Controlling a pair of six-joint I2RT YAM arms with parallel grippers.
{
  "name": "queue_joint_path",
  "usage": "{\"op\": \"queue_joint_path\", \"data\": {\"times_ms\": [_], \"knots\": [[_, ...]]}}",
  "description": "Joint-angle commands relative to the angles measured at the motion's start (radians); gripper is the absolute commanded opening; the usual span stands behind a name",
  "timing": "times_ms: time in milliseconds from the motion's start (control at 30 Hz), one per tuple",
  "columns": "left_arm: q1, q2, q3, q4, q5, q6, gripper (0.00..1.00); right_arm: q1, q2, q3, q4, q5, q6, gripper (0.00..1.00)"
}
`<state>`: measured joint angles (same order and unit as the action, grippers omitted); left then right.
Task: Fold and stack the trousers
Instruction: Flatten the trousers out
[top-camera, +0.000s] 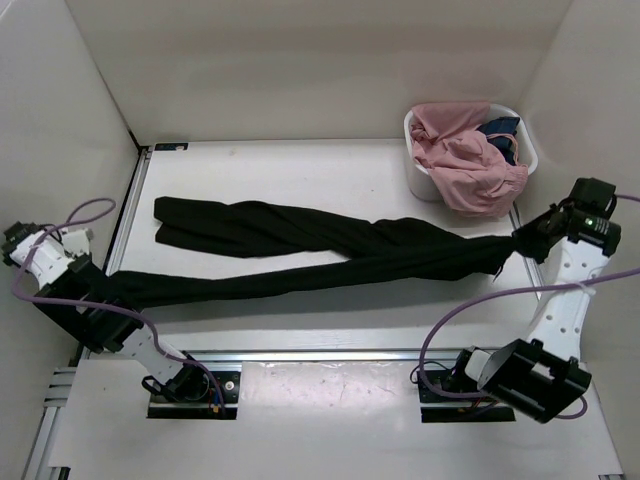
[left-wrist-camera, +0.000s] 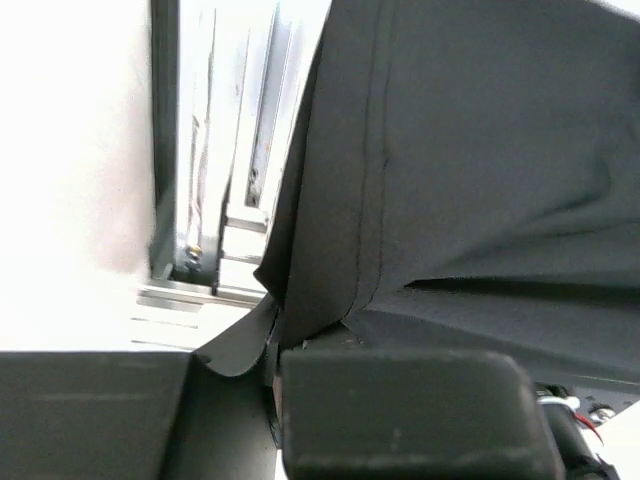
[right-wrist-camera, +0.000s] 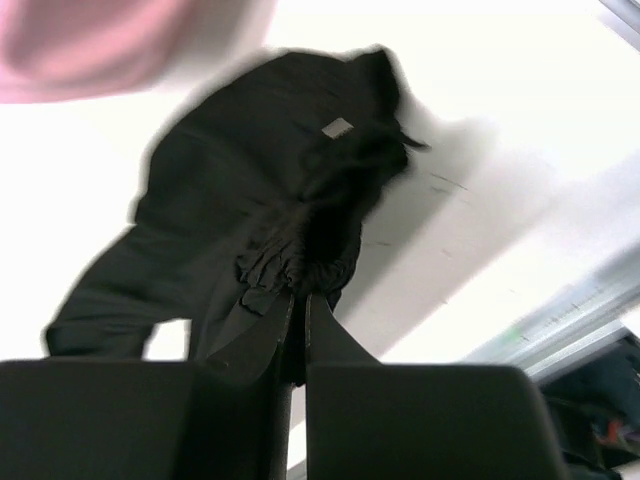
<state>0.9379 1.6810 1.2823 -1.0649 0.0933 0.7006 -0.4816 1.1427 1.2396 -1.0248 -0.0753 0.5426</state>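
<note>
Top external view: shows 1 pair of black trousers (top-camera: 300, 245) stretched lengthwise across the white table (top-camera: 300, 170), the 2 legs joined at the right end and crossing over each other near the middle. Upper leg ends flat on the table towards the left; lower leg reaches the left table edge. Left gripper (top-camera: 98, 288) at that edge, pressed together on the end of the lower leg. Right gripper (top-camera: 520, 245) at the right edge, pinching the bunched joined end. 1 white basket (top-camera: 418, 170) in the far right corner, holding 1 pink garment (top-camera: 465, 165) that hangs over its near rim, and 1 dark blue cloth (top-camera: 503, 128) behind that. Left wrist view: shows a seamed fold of the trousers (left-wrist-camera: 480, 150) filling the right half, running down between the dark fingers (left-wrist-camera: 400, 410) of the left gripper (left-wrist-camera: 268, 345), clamped there; 1 aluminium rail (left-wrist-camera: 235, 200) beside the fabric. Right wrist view, blurred: shows the right gripper (right-wrist-camera: 297, 315) with its 2 tips closed on gathered black cloth; the trousers (right-wrist-camera: 230, 200) heaped on the table (right-wrist-camera: 520, 120) beyond, 1 small grey label (right-wrist-camera: 338, 127) on top, the pink garment (right-wrist-camera: 90, 40) at the upper left.
</note>
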Motion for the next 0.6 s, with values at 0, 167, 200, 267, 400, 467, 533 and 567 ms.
{"op": "queue_joint_path", "data": {"times_ms": [0,167,200,267,400,467,533,567], "knots": [[-0.028,0.005,0.158,0.0,0.006,0.007,0.14,-0.011,0.084,0.13,0.075,0.002,0.02,0.0],[-0.079,-0.003,0.2,-0.047,0.014,-0.004,0.14,-0.011,0.079,0.137,0.046,-0.023,0.02,0.0],[-0.079,-0.015,0.18,-0.047,0.005,-0.004,0.14,-0.026,0.059,0.117,0.014,-0.023,0.01,0.0],[-0.088,-0.038,0.126,-0.038,-0.033,0.02,0.14,-0.074,-0.024,0.002,0.002,-0.009,0.01,0.0],[-0.088,-0.102,-0.073,0.012,-0.113,0.056,0.14,-0.074,-0.141,-0.19,-0.069,0.109,0.074,0.0],[-0.088,-0.116,-0.132,0.063,-0.151,0.083,0.14,-0.074,-0.191,-0.261,-0.107,0.152,0.133,0.0],[-0.07,-0.127,-0.195,0.104,-0.213,0.094,0.14,-0.074,-0.222,-0.33,-0.147,0.245,0.169,0.0],[-0.07,-0.127,-0.21,0.141,-0.23,0.106,0.14,-0.074,-0.222,-0.344,-0.156,0.274,0.19,0.0]]}}
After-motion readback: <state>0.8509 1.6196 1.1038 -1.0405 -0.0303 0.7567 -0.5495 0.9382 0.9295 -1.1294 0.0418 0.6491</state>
